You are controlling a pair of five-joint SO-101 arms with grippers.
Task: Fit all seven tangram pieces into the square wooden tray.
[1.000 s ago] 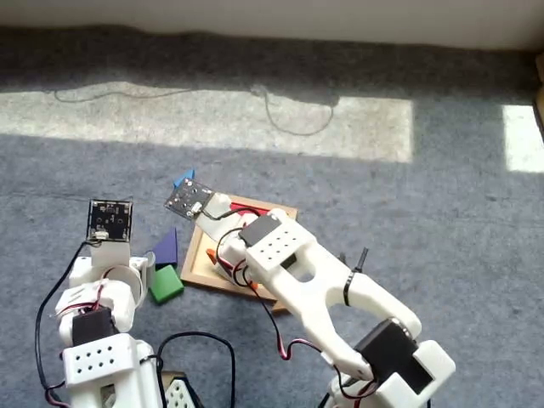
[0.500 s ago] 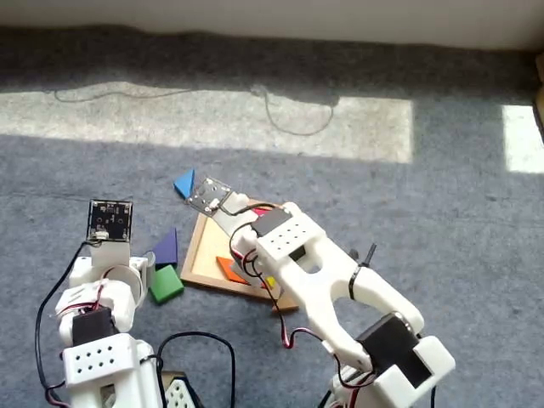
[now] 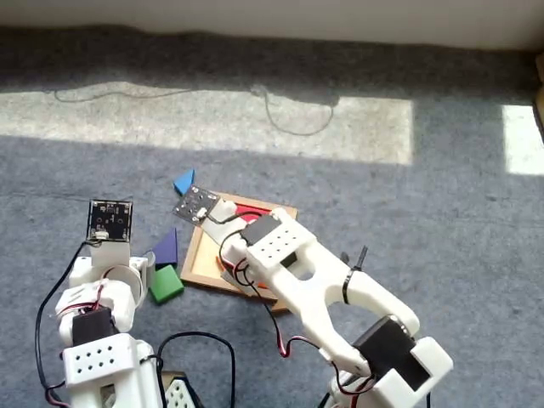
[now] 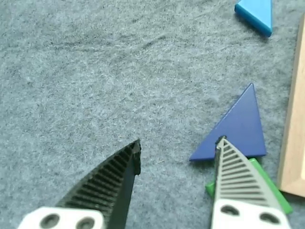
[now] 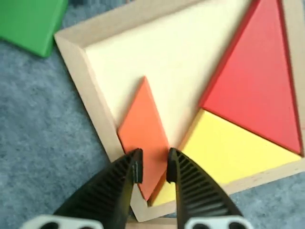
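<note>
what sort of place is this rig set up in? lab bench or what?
Probably an ordinary carpeted room, not a lab bench: grey carpet under the wooden tray, a sunlit patch as from a window, and a loose cable near the pale wall base.

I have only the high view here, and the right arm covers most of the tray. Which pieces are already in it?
Observer: Three, going by the right wrist view: a red triangle, a yellow triangle and an orange parallelogram lie inside the wooden tray.
Operator: Is the right gripper holding one of them?
Observer: It seems not. The right gripper is over the orange parallelogram's end by the tray's corner. Its jaws are a narrow gap apart, narrower than the piece.
Operator: And the left gripper?
Observer: The left gripper is wide open above the carpet, at the edge of the dark blue triangle.
</note>
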